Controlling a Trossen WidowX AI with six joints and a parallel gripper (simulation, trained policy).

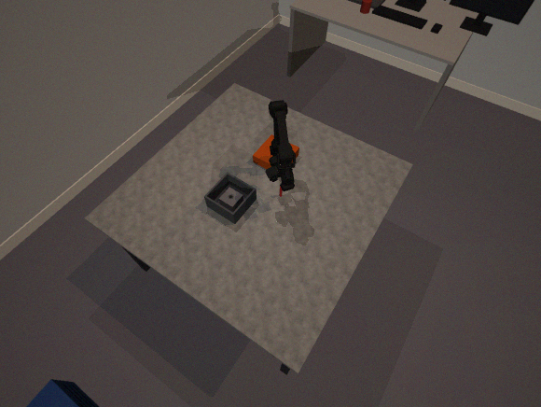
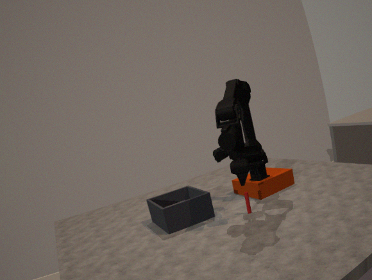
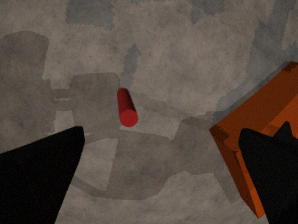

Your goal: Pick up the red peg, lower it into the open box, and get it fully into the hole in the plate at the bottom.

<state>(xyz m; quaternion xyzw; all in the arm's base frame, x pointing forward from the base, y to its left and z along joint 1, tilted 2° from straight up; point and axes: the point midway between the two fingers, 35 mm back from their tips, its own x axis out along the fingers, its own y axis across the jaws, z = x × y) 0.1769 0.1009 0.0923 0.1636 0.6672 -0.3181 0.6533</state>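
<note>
Currently, one red peg (image 1: 281, 191) (image 2: 247, 203) (image 3: 126, 107), one open dark gray box (image 1: 235, 216) (image 2: 189, 214) and one orange block (image 1: 262, 151) (image 2: 278, 184) (image 3: 247, 115) share the mottled surface (image 1: 261, 266) (image 2: 128, 253) (image 3: 165, 45). Just one black arm (image 1: 281, 133) (image 2: 248, 122) rises from the orange block.

In the wrist view, two fingers reach in, one from the lower left and one from the lower right, and they stand spread almost as wide as they go. Nothing is between them; the gripper (image 2: 242, 183) (image 3: 163, 136) holds nothing. The peg shows above the middle of that frame's gap, slightly left, its round end toward the camera.

In the exterior view, the peg stands nearly upright at the lower right of center, outside the box, which sits to its left. The gripper hangs above the peg. From the top, one hole (image 1: 230, 197) shows in the plate (image 1: 226, 202) inside the box, left of center.
</note>
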